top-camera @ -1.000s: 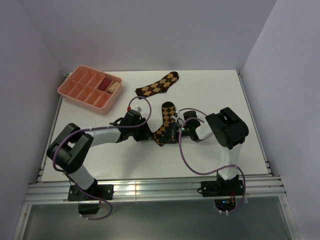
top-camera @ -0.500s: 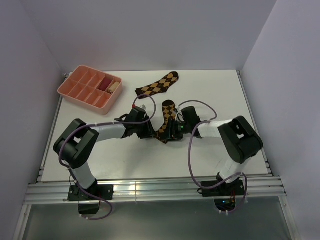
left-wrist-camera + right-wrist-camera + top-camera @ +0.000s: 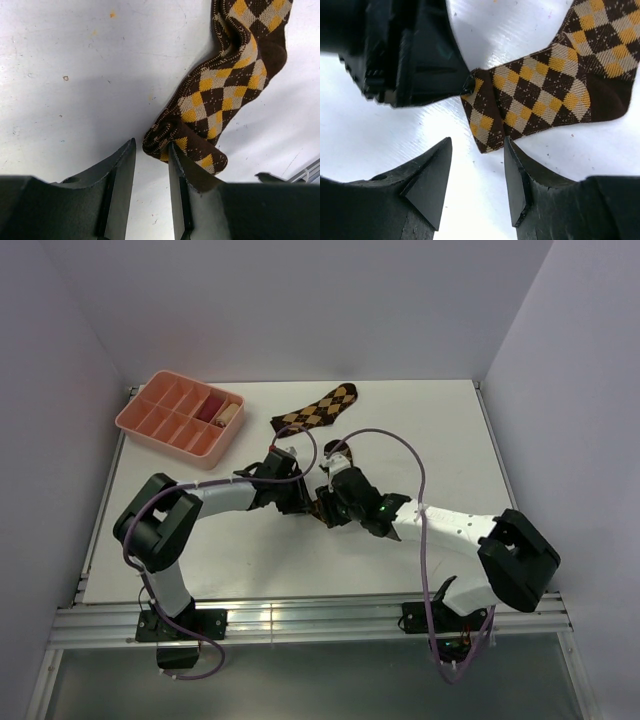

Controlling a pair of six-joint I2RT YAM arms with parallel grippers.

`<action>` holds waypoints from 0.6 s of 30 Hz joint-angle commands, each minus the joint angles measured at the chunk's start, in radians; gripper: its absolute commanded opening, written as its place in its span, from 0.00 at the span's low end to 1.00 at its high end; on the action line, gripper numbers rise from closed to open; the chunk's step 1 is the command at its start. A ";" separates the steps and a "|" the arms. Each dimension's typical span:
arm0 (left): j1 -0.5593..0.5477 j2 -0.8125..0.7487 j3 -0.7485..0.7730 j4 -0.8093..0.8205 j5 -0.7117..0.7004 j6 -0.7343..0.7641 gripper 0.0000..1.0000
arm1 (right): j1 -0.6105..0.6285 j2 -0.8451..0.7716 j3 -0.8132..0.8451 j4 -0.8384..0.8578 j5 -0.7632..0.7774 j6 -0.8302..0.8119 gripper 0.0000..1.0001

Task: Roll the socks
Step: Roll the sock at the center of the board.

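Right gripper [image 3: 477,150] newly parted at folded knit argyle sock [image 3: 540,95]

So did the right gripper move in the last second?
Yes. The right gripper has risen a little and turned, and its jaws have opened at the near sock's end.

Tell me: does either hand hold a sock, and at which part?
Nothing is held. The left hand straddles the folded end of the sock with a gap showing; the right hand is open beside it.
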 commanded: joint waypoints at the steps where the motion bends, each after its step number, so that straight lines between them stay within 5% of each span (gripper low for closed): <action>1: -0.002 0.025 0.022 -0.057 -0.030 0.045 0.37 | 0.055 0.012 0.042 0.009 0.170 -0.116 0.53; 18: -0.003 0.039 0.048 -0.088 -0.029 0.059 0.36 | 0.154 0.256 0.109 0.039 0.196 -0.199 0.50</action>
